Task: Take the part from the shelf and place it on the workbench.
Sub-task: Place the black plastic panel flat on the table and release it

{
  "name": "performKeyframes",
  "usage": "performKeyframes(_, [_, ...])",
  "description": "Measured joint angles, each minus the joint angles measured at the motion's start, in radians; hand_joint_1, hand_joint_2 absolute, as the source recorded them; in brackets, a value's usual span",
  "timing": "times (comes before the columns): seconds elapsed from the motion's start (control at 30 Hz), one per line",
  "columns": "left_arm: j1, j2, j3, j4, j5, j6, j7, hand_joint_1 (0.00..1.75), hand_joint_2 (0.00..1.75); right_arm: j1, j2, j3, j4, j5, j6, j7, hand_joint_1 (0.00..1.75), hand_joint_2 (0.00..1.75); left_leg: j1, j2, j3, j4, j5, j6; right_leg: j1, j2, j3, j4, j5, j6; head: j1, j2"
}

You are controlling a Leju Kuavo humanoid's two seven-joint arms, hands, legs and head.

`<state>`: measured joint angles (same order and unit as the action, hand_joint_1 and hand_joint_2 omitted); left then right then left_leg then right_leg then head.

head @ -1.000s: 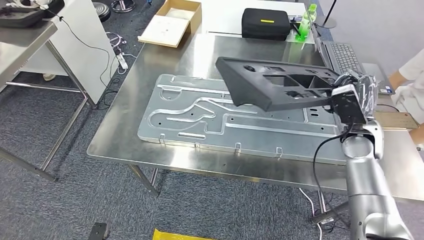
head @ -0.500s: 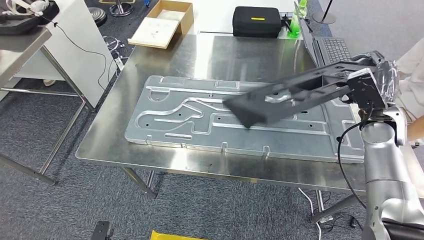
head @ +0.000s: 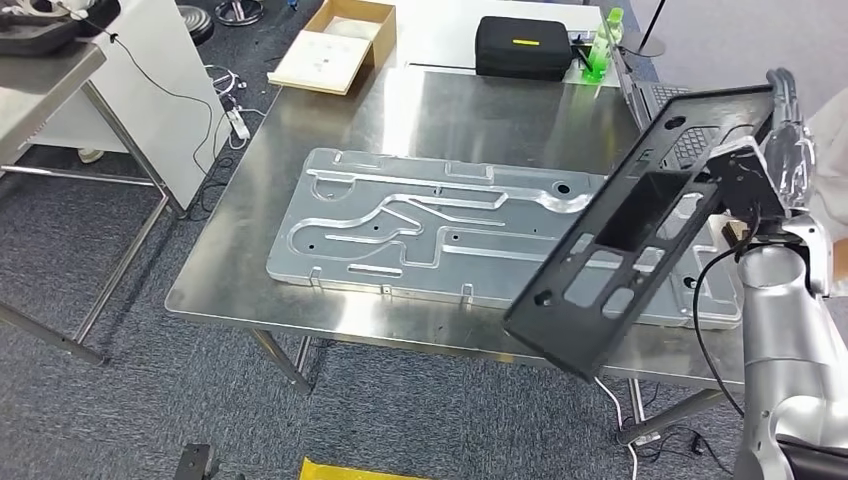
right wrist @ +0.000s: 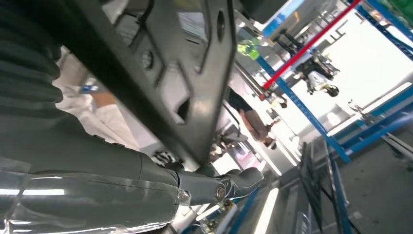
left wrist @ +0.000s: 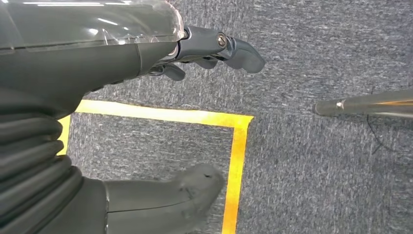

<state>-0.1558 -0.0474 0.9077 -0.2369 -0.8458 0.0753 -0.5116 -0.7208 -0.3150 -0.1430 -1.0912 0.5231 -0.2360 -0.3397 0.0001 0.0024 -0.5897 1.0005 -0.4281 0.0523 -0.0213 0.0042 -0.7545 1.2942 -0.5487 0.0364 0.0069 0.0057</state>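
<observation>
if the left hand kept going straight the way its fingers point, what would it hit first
Probably the grey carpet. The left hand hangs empty with fingers apart, and nothing lies beyond the fingertips before the floor. The metal leg sits off to the side, though depth is hard to judge.

Workbench [head: 300,290] w/ alu plate [head: 400,230]

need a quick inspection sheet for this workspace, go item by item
surface: steel workbench, bare metal at the far side
job's things: black part held tilted, low end past the near edge, above the grooved metal plate
clutter: black case, green bottle, laptop, cardboard box
robot hands: right robot hand holds the part; left robot hand hangs over carpet, holding nothing
cables: power strip and wires on floor
surroundings: yellow floor tape, person's sleeve at right
</observation>
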Motion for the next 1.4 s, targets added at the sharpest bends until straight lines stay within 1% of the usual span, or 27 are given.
performKeyframes(0.03, [0.001,-0.001,0.000,0.000,0.000,0.000,0.000,0.00,1.75,0.002,0.000,-0.003,0.003,0.001,-0.001,0.003,0.00,1.75,0.001,0.000,0.000,0.003,-0.002,-0.001,-0.003,-0.001,0.009,-0.018,0.020,0.003,0.000,0.000])
performKeyframes(0.1, [0.004,-0.003,0.000,0.000,0.000,-0.001,0.000,0.00,1.75,0.004,-0.001,-0.009,0.005,0.002,-0.004,0.008,0.00,1.75,0.003,-0.001,-0.001,0.015,-0.010,-0.008,-0.009,-0.005,0.070,-0.135,0.080,0.007,0.000,0.000])
performKeyframes(0.13, [0.004,-0.003,0.000,0.000,0.000,-0.001,0.000,0.00,1.75,0.003,-0.001,-0.012,0.006,0.002,-0.006,0.011,0.00,1.75,0.001,-0.002,-0.003,0.023,-0.015,-0.013,-0.008,-0.005,0.099,-0.191,0.098,0.005,0.000,0.000])
performKeyframes(0.2, [0.005,-0.003,0.001,0.000,0.000,-0.001,0.000,0.00,1.75,0.002,-0.002,-0.018,0.010,0.003,-0.015,0.027,0.00,1.75,-0.002,-0.003,-0.007,0.032,-0.022,-0.023,-0.005,-0.005,0.122,-0.240,0.104,-0.005,0.000,0.000])
performKeyframes(0.27, [0.006,-0.003,0.001,0.000,0.000,0.000,0.000,0.00,1.75,0.000,-0.002,-0.027,0.020,0.005,-0.031,0.051,0.00,1.75,-0.004,-0.003,-0.009,0.033,-0.024,-0.030,-0.004,-0.002,0.121,-0.241,0.105,-0.019,-0.001,0.000])
performKeyframes(0.33, [0.007,-0.003,0.001,0.000,0.000,0.000,0.000,0.00,1.75,-0.006,-0.002,-0.035,0.031,0.008,-0.044,0.066,0.00,1.75,-0.001,-0.003,-0.018,0.058,-0.044,-0.040,-0.006,-0.002,0.123,-0.245,0.107,-0.031,-0.001,0.000])
performKeyframes(0.37, [0.007,-0.003,0.001,0.000,0.000,0.000,0.000,0.00,1.75,-0.009,-0.002,-0.038,0.036,0.010,-0.049,0.069,0.00,1.75,0.001,-0.003,-0.034,0.095,-0.068,-0.046,-0.007,-0.003,0.124,-0.247,0.108,-0.036,-0.001,0.000])
performKeyframes(0.43, [0.007,-0.003,0.002,0.000,0.000,0.001,0.000,0.00,1.75,-0.012,-0.002,-0.041,0.044,0.013,-0.053,0.071,0.00,1.75,0.003,-0.003,-0.088,0.217,-0.129,-0.053,-0.007,-0.003,0.125,-0.247,0.107,-0.041,-0.001,0.000])
performKeyframes(0.47, [0.008,-0.003,0.003,0.000,0.000,0.001,0.000,0.00,1.75,-0.012,-0.001,-0.042,0.048,0.013,-0.054,0.072,0.00,1.75,0.004,-0.003,-0.116,0.275,-0.150,-0.054,-0.007,-0.003,0.125,-0.247,0.107,-0.042,-0.001,0.000])
performKeyframes(0.5, [0.010,-0.003,0.003,0.000,0.000,0.001,0.000,0.00,1.75,-0.012,-0.001,-0.043,0.052,0.013,-0.056,0.073,0.00,1.75,0.004,-0.003,-0.133,0.307,-0.154,-0.055,-0.006,-0.003,0.125,-0.247,0.107,-0.042,-0.001,0.000])
performKeyframes(0.53, [0.010,-0.003,0.004,0.000,0.000,0.001,0.000,0.00,1.75,-0.012,-0.001,-0.045,0.056,0.013,-0.060,0.074,0.00,1.75,0.004,-0.003,-0.132,0.301,-0.138,-0.053,-0.006,-0.003,0.125,-0.247,0.107,-0.042,-0.001,0.000])
performKeyframes(0.57, [0.011,-0.003,0.005,0.000,0.000,0.002,0.000,0.00,1.75,-0.012,-0.001,-0.046,0.059,0.013,-0.065,0.076,0.00,1.75,0.004,-0.003,-0.112,0.256,-0.106,-0.050,-0.005,-0.002,0.127,-0.246,0.106,-0.041,-0.001,0.000])
performKeyframes(0.63, [0.010,-0.002,0.007,0.000,0.000,0.005,0.000,0.00,1.75,-0.014,-0.001,-0.051,0.064,0.014,-0.075,0.078,0.00,1.75,0.002,-0.003,-0.047,0.118,-0.041,-0.039,-0.002,-0.001,0.129,-0.246,0.105,-0.039,-0.001,0.000])
performKeyframes(0.67, [0.010,-0.001,0.008,0.000,0.000,0.006,0.000,0.00,1.75,-0.015,-0.001,-0.053,0.066,0.015,-0.077,0.079,0.00,1.75,0.000,-0.004,-0.024,0.069,-0.026,-0.035,-0.001,-0.001,0.129,-0.247,0.105,-0.035,-0.001,0.000])
performKeyframes(0.7, [0.010,-0.001,0.008,0.000,0.000,0.006,0.001,0.00,1.75,-0.016,-0.001,-0.055,0.069,0.016,-0.079,0.079,0.00,1.75,-0.002,-0.004,-0.012,0.042,-0.021,-0.032,-0.001,0.000,0.128,-0.248,0.106,-0.030,0.000,0.000])
performKeyframes(0.77, [0.010,0.000,0.009,0.000,0.000,0.007,0.001,0.00,1.75,-0.017,-0.002,-0.058,0.074,0.016,-0.080,0.081,0.00,1.75,-0.005,-0.004,-0.009,0.031,-0.021,-0.026,-0.001,0.001,0.128,-0.253,0.110,-0.018,0.000,0.000])
performKeyframes(0.83, [0.010,0.000,0.009,0.000,0.000,0.008,0.001,0.00,1.75,-0.019,-0.004,-0.062,0.080,0.016,-0.081,0.082,0.00,1.75,-0.002,-0.003,-0.004,0.018,-0.012,-0.014,-0.002,0.000,0.124,-0.240,0.098,-0.008,0.000,0.000])
performKeyframes(0.9, [0.010,0.000,0.009,0.000,-0.001,0.009,0.001,0.00,1.75,-0.023,-0.009,-0.068,0.090,0.016,-0.084,0.085,0.00,1.75,0.001,-0.002,-0.001,0.008,-0.004,-0.003,-0.002,-0.001,0.088,-0.158,0.047,-0.004,0.000,0.000])
performKeyframes(0.97, [0.011,0.000,0.010,0.000,-0.001,0.009,0.001,0.00,1.75,-0.024,-0.013,-0.074,0.106,0.017,-0.089,0.088,0.00,1.75,-0.001,-0.002,-0.002,0.008,-0.004,0.001,-0.002,-0.001,0.030,-0.035,-0.009,-0.001,0.000,0.000])
performKeyframes(1.0, [0.013,0.000,0.010,0.000,-0.001,0.009,0.001,0.00,1.75,-0.023,-0.014,-0.076,0.114,0.019,-0.092,0.088,0.00,1.75,-0.002,-0.002,-0.003,0.009,-0.004,0.001,-0.002,-0.001,0.011,0.004,-0.018,0.001,0.000,0.000])
performKeyframes(1.03, [0.013,0.000,0.010,0.000,-0.002,0.010,0.002,0.00,1.75,-0.023,-0.014,-0.077,0.121,0.021,-0.095,0.089,0.00,1.75,-0.002,-0.002,-0.003,0.011,-0.005,0.001,-0.002,-0.002,0.008,0.009,-0.009,0.001,0.000,0.000])
performKeyframes(1.07, [0.014,0.000,0.011,0.000,-0.002,0.010,0.002,0.00,1.75,-0.023,-0.015,-0.078,0.127,0.022,-0.098,0.089,0.00,1.75,-0.002,-0.002,-0.004,0.014,-0.007,0.000,-0.002,-0.002,0.024,-0.022,0.016,0.002,0.000,0.000])
performKeyframes(1.13, [0.013,-0.001,0.011,0.000,-0.002,0.010,0.001,0.00,1.75,-0.026,-0.016,-0.080,0.135,0.023,-0.103,0.088,0.00,1.75,-0.003,-0.002,-0.005,0.023,-0.013,-0.005,-0.002,-0.004,0.089,-0.145,0.077,-0.001,0.000,0.000])
performKeyframes(1.2, [0.013,-0.001,0.011,0.000,-0.002,0.010,0.001,0.00,1.75,-0.029,-0.017,-0.083,0.140,0.024,-0.106,0.087,0.00,1.75,-0.006,-0.003,-0.010,0.033,-0.018,-0.014,0.002,-0.004,0.130,-0.230,0.100,-0.009,0.000,0.000])
performKeyframes(1.27, [0.013,0.000,0.012,0.000,-0.002,0.011,0.001,0.00,0.87,-0.029,-0.017,-0.084,0.143,0.026,-0.107,0.083,0.00,1.75,-0.009,-0.004,-0.013,0.035,-0.019,-0.021,0.005,-0.003,0.131,-0.244,0.098,-0.018,-0.001,0.000])
performKeyframes(1.33, [0.012,-0.001,0.013,0.000,-0.002,0.012,0.000,0.00,0.00,-0.027,-0.017,-0.084,0.144,0.030,-0.109,0.079,0.00,1.75,-0.007,-0.004,-0.018,0.042,-0.027,-0.030,0.001,-0.004,0.132,-0.248,0.101,-0.029,0.000,0.000])
performKeyframes(1.4, [0.011,-0.001,0.013,0.000,-0.002,0.012,0.000,0.00,0.00,-0.027,-0.017,-0.084,0.144,0.033,-0.109,0.078,0.00,1.75,-0.005,-0.003,-0.046,0.109,-0.071,-0.041,-0.002,-0.005,0.135,-0.253,0.104,-0.040,-0.001,0.000])
